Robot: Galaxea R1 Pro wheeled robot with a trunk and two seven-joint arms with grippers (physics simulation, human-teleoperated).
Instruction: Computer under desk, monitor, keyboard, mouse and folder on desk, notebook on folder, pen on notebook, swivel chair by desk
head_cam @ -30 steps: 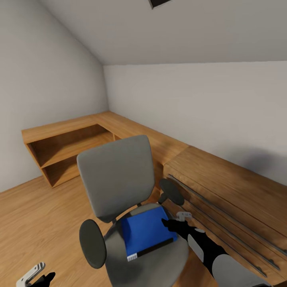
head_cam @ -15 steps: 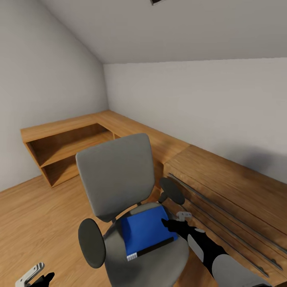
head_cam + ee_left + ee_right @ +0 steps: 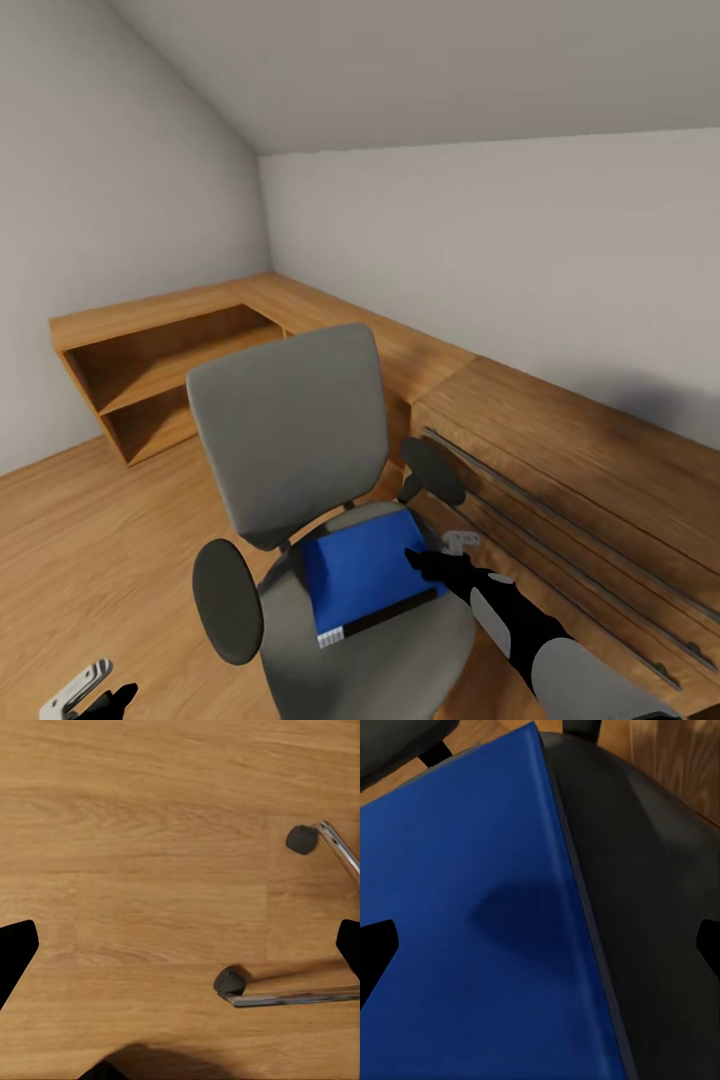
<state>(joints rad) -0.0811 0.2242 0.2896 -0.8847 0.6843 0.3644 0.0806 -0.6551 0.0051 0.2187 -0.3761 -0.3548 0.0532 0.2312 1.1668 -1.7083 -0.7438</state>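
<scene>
Folder (image 3: 365,582) flat on the chair (image 3: 300,470) seat; right gripper (image 3: 428,562), fingers apart, above the folder's edge; left gripper (image 3: 85,695), fingers apart, low beside the chair.

even soft light — slight blur

**Left wrist camera: chair legs over a wood floor**

The camera looks straight down on a light wood floor (image 3: 135,855) with plank seams running across it. Two chrome legs of the swivel chair (image 3: 300,996) reach in from one side, each ending in a dark castor (image 3: 229,982); the second castor (image 3: 301,839) sits well apart from the first. The left gripper (image 3: 180,949) is spread wide, its black fingertips (image 3: 16,945) showing at opposite edges. A soft shadow lies on the boards.
</scene>
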